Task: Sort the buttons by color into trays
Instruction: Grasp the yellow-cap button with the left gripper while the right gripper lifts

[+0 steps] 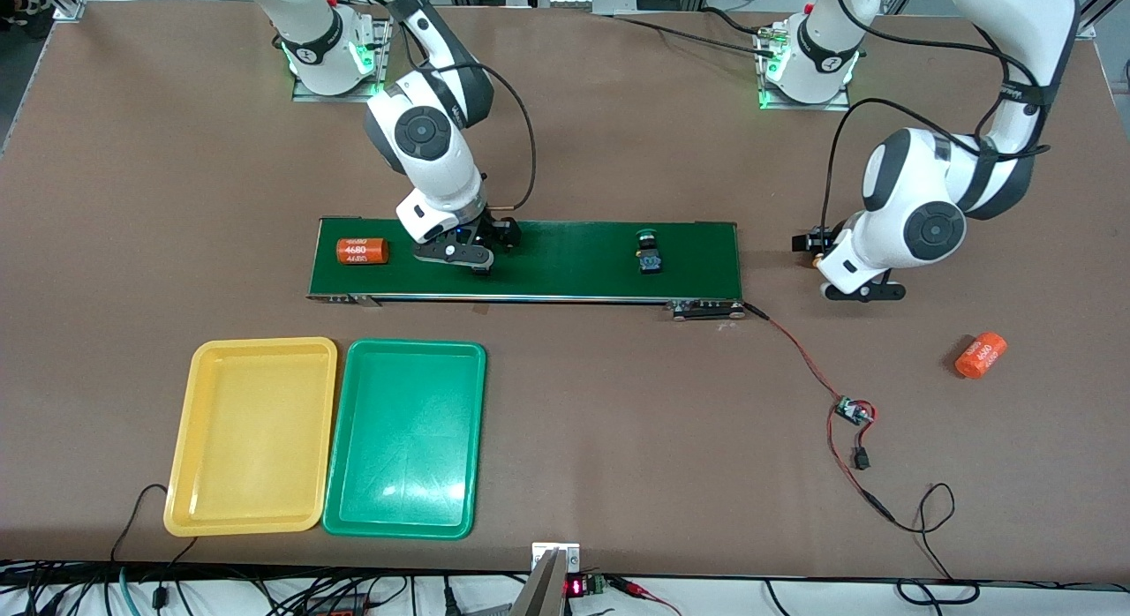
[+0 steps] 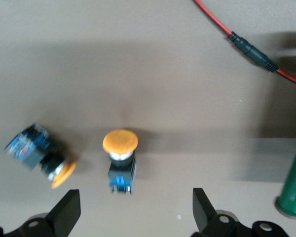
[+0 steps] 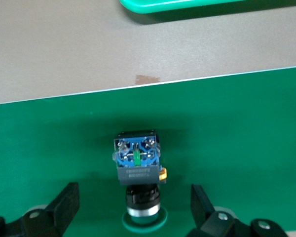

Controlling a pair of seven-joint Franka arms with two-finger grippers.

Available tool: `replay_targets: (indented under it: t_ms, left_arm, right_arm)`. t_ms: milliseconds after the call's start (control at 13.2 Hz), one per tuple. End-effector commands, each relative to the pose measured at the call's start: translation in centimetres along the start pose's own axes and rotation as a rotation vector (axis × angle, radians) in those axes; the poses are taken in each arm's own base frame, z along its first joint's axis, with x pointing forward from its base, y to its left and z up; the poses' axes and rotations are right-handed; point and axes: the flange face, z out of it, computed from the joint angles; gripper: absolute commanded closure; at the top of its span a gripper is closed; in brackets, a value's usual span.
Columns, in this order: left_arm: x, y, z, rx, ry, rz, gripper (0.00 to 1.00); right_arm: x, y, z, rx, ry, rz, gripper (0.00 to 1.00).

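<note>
The right gripper [image 3: 133, 207] is hanging spread over a green button [image 3: 137, 170] on the belt [image 1: 565, 263]. The left gripper [image 2: 133, 212] is hanging spread over two yellow buttons [image 2: 121, 158] lying on the table [image 1: 618, 422]. Another green button [image 1: 650, 252] is lying on the belt. The yellow tray [image 1: 199, 395] and the green tray [image 1: 353, 475] are sitting nearer the camera.

Right arm reaches down from its base with the wrist bent toward the table; its right gripper [image 1: 466, 252] hangs low, fingers [image 3: 64, 202] spread wide and pointing downward, nothing clamped between them. Left arm is folded at the elbow, forearm lowered; its left gripper [image 1: 861, 291] hangs low too, fingers [image 2: 66, 212] likewise parted and empty.
</note>
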Motion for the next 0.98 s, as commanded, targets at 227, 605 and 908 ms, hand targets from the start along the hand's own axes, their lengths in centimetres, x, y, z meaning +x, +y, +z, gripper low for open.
replay_targets:
  t_ms: [227,605,908]
  left_arm:
    - [-1.5,-1.4,4.8,0.039,0.069,0.093,0.0]
    - [-2.9,-1.7,9.0,0.021,0.084,0.063,0.08]
    - [-4.0,-2.6,9.2,0.021,0.08,0.028,0.75]
  right_arm:
    - [1.4,0.8,0.4,-0.024,0.026,-0.004,0.76]
    - [2.0,1.5,0.4,-0.03,0.03,-0.008,1.0]
    - [7.1,3.2,-5.7,-0.012,0.098,-0.03,1.0]
